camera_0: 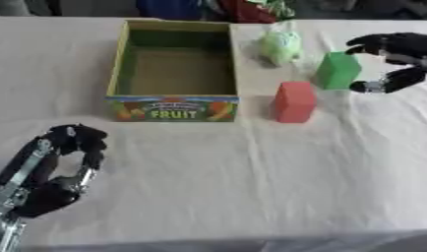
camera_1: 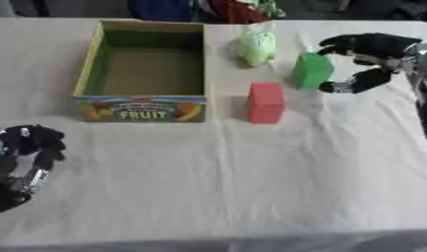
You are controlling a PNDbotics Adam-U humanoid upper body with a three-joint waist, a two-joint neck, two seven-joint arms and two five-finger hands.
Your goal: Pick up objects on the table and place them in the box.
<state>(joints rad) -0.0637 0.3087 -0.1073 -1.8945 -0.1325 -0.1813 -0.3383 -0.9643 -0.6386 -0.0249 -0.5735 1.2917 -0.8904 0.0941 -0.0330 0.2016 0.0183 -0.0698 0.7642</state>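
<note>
Green and blocky, the small green block [camera_0: 337, 70] stands on the cloth-covered bench [camera_0: 251, 172], right of the open cardboard fruit box [camera_0: 173, 109]. It is judged light and rigid, best pinched across opposite flat sides. The right hand [camera_0: 398, 54] is spread beside it, fingers curved, nothing held.
</note>
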